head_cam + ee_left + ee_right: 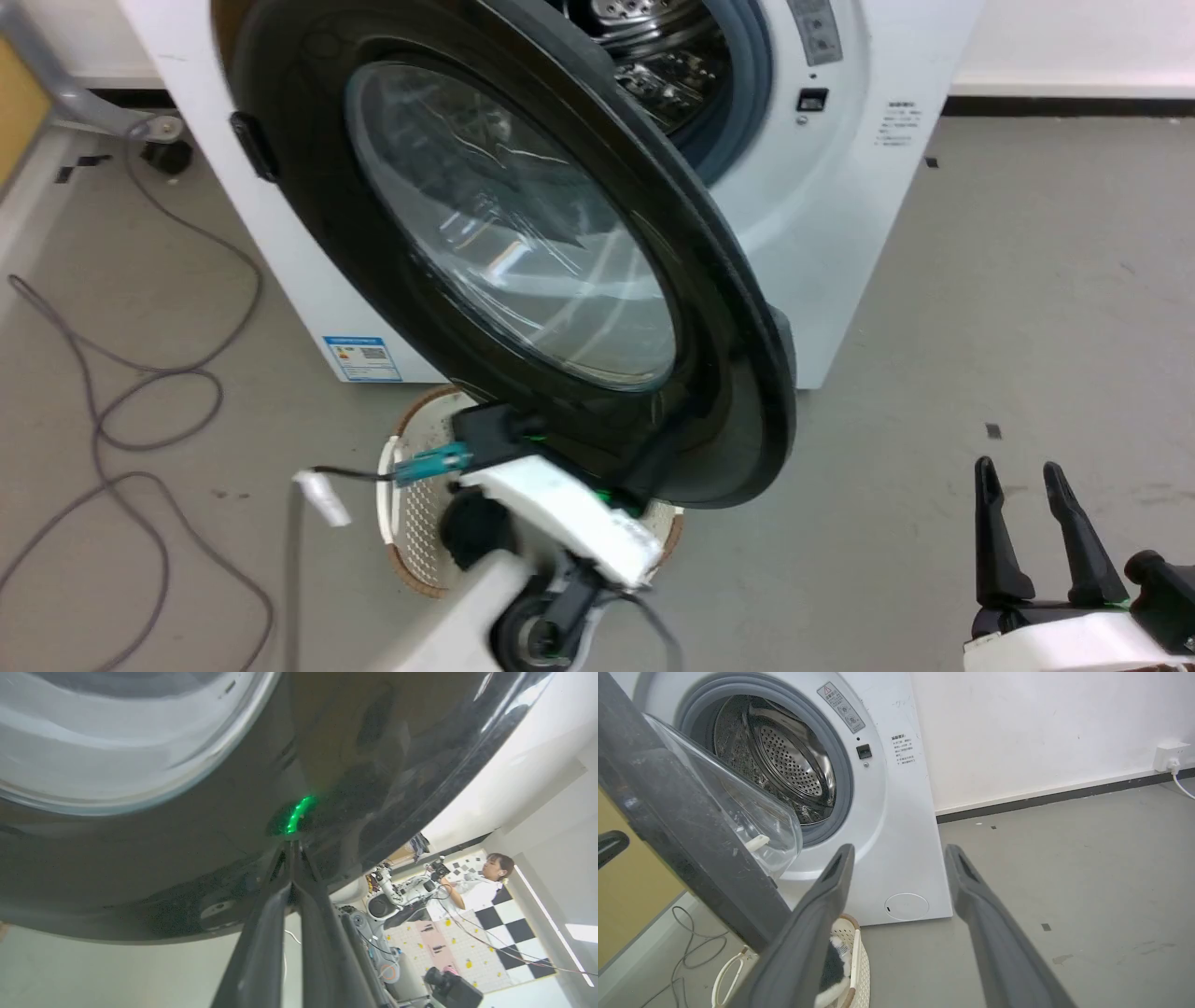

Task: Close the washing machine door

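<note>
Glossy black and round, the washing machine door [523, 261] stands swung open from the front of the washing machine [840, 243], with its bulging glass window facing the head camera. The left gripper [292, 849] has its two fingers pressed together. In the left wrist view their tips meet the black ring of the door just below the window, where a green light glints in the gloss. From the head camera this arm's pale wrist [569, 513] sits under the door's lower edge, above a cream perforated basket [411, 532] on the floor [934, 373].

The right gripper [1019, 467] sits at the lower right of the head view, fingers apart and holding nothing, well apart from the door. Its wrist camera looks past the door's edge into the machine. There it shows the perforated steel drum [794, 760], the grey rubber gasket [843, 779] around it, and a small round cap [906, 906] low on the white front.

Beyond the door's rim, the left wrist view catches a person [472, 889] in a white top beside a black-and-white chequered panel [514, 924].

The floor is grey and smooth, with loose grey cables [140, 401] looping at the machine's left side. A white wall [1017, 732] with a dark skirting strip runs behind, and a socket [1169, 749] sits low on it.
</note>
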